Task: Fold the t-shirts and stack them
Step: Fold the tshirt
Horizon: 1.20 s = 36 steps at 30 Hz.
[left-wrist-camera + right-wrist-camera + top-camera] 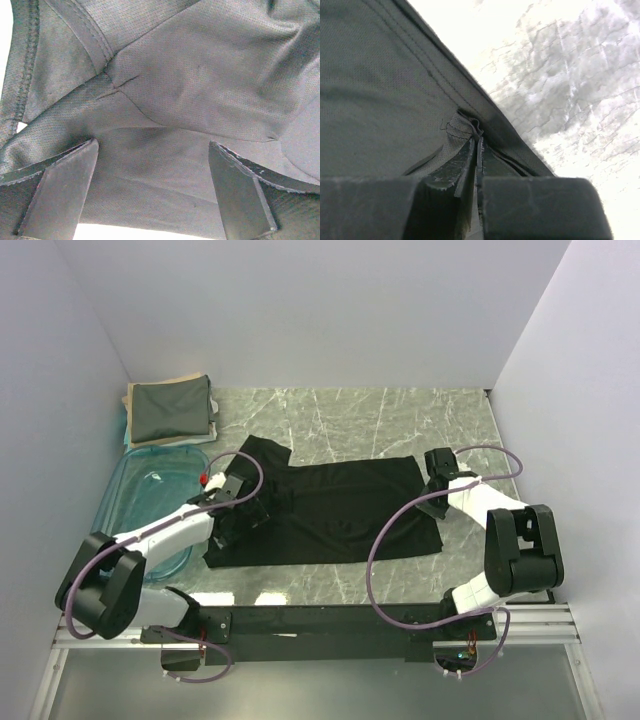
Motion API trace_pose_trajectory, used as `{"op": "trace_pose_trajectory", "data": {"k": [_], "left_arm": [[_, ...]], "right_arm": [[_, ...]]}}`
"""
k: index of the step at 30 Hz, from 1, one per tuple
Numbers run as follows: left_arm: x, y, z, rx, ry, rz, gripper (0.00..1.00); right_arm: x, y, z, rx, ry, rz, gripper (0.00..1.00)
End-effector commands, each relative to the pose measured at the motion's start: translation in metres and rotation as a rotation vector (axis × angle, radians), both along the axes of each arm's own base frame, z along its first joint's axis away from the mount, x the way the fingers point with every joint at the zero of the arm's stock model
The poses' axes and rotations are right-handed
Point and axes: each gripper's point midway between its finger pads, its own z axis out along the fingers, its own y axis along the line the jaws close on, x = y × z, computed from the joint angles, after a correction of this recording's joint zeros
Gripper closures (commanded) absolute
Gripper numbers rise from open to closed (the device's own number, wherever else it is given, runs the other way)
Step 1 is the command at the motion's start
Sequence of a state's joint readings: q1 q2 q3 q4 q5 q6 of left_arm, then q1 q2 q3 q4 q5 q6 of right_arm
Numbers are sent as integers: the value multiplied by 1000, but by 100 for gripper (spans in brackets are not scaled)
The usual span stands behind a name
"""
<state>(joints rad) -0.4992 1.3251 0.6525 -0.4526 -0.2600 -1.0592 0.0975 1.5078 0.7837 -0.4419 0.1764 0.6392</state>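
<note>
Starting at the near side of your top view: your left end effector (243, 508) sits over the left part of the black t-shirt (350, 510), a bit left of centre in the frame. On its wrist cam both fingers (57, 192) stand wide apart with dark cloth and a seam lying across the gap. Nothing is pinched there, it's just open over the fabric.

Your right end effector (437, 475) is at the shirt's right edge, middle right of the frame. Its wrist cam shows the fingertips (457, 167) squeezed together with the stitched hem caught between them, so that one is clamped on the black t-shirt. The pale marble tabletop (400, 420) shows just past the hem.

The shirt itself is spread across the middle of the tabletop, mostly flat with some wrinkles, one sleeve poking toward the upper left.

On the left of the frame you've got the blue tub (130, 495) just beside the shirt, with the left arm reaching across it.

Farthest back, upper left corner: a folded dark grey-green shirt (170, 410) lies on top of a folded beige shirt (132, 400), stacked just behind the tub near the walls.
</note>
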Motion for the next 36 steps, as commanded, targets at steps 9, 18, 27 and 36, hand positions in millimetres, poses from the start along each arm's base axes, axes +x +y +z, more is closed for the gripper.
{"op": "trace_pose_trajectory", "data": {"k": [9, 18, 27, 36], "left_arm": [[-38, 19, -20, 47, 112, 18, 1], [23, -7, 58, -1, -105, -43, 0], [141, -2, 140, 110, -275, 27, 1], [256, 0, 100, 187, -128, 38, 0]], "right_arm": [[7, -3, -1, 28, -9, 0, 59], [40, 16, 71, 93, -222, 135, 48], [67, 18, 150, 96, -515, 148, 35], [66, 10, 146, 56, -514, 139, 34]]}}
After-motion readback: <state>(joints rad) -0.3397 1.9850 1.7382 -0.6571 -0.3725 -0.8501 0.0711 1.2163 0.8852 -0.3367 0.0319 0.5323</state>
